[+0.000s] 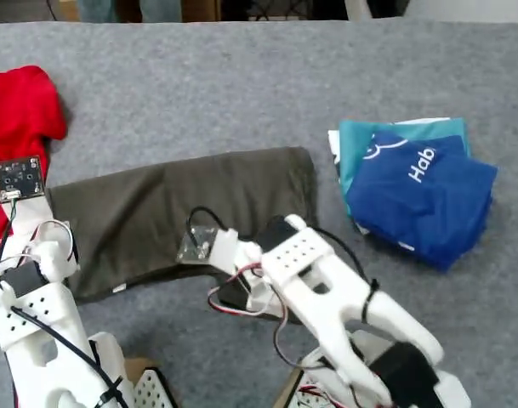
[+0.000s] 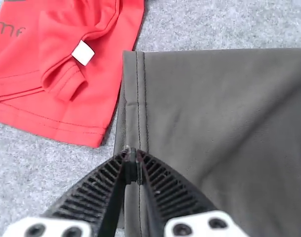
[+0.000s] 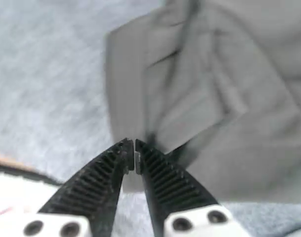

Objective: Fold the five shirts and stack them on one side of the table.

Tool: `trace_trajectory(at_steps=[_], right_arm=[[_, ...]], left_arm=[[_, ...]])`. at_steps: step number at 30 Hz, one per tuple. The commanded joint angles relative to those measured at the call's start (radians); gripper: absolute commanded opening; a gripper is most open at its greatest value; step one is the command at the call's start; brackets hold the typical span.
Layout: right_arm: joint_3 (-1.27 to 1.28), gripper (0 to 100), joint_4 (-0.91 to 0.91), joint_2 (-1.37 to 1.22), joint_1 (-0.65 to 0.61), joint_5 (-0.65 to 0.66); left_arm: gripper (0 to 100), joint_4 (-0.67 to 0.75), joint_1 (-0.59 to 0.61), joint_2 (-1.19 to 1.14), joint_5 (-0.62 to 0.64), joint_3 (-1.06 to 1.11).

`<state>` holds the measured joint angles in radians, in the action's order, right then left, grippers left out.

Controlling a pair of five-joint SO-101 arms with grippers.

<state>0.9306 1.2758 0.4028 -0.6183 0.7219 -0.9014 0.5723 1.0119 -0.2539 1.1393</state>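
Note:
An olive shirt [image 1: 190, 208] lies flat across the middle of the table, partly folded. My left gripper [image 2: 132, 159] is shut and empty above its stitched hem at the shirt's left end, next to a crumpled red shirt [image 1: 16, 115] with a white tag [image 2: 83, 52]. My right gripper [image 3: 131, 148] is shut and empty over the near right part of the olive shirt [image 3: 224, 108]. A folded blue shirt [image 1: 424, 191] lies on a folded teal shirt [image 1: 369, 136] at the right.
Grey carpet-like cloth [image 1: 241, 76] covers the table, with bare room along the far side. Both white arms take up the near edge, the right arm [image 1: 327, 289] trailing loose wires.

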Motion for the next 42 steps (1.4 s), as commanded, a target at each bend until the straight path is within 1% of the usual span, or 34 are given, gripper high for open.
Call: trace_trajectory(at_steps=[1, 5, 8, 10, 14, 17, 20, 24, 29, 31, 34, 36, 39, 42], right_arm=[[-0.038, 1.4, 0.084, 0.111, 0.011, 0.054], [-0.16, 1.4, 0.091, 0.148, 0.104, 0.057], [-0.22, 1.4, 0.012, 0.091, 0.155, 0.054], [-0.243, 1.4, -0.074, 0.015, 0.178, 0.023], [-0.278, 1.4, -0.192, -0.17, 0.184, -0.051], [-0.294, 1.4, -0.204, -0.277, 0.184, -0.057], [-0.282, 1.4, -0.198, -0.323, 0.183, -0.057], [-0.194, 1.4, -0.193, -0.286, 0.137, -0.057], [-0.013, 1.4, -0.192, -0.122, -0.009, -0.074], [0.045, 1.4, -0.19, -0.048, -0.038, -0.083], [0.088, 1.4, -0.19, 0.042, -0.031, -0.08], [0.076, 1.4, -0.19, 0.079, 0.011, -0.078], [-0.007, 1.4, -0.19, 0.084, 0.091, -0.06], [-0.119, 1.4, -0.198, 0.036, 0.11, -0.063]], left_arm=[[3, 0.018, 0.005, 0.005, 0.006, -0.012], [3, 0.018, 0.005, 0.005, 0.006, -0.012], [3, 0.018, 0.002, 0.005, 0.006, -0.012], [3, 0.018, 0.002, 0.005, 0.006, -0.012], [3, 0.018, 0.001, 0.005, 0.006, -0.004], [3, 0.018, 0.001, 0.005, 0.006, -0.005], [3, 0.018, 0.001, 0.005, 0.006, -0.005], [3, 0.018, 0.001, 0.005, 0.006, -0.004], [3, 0.018, 0.001, 0.005, 0.006, -0.004], [3, 0.018, 0.001, 0.005, 0.006, -0.004], [3, 0.018, 0.001, 0.005, 0.006, -0.004], [3, 0.018, 0.001, 0.005, 0.006, -0.004], [3, 0.018, 0.001, 0.005, 0.006, -0.004], [3, 0.018, 0.001, 0.005, 0.006, -0.002]])
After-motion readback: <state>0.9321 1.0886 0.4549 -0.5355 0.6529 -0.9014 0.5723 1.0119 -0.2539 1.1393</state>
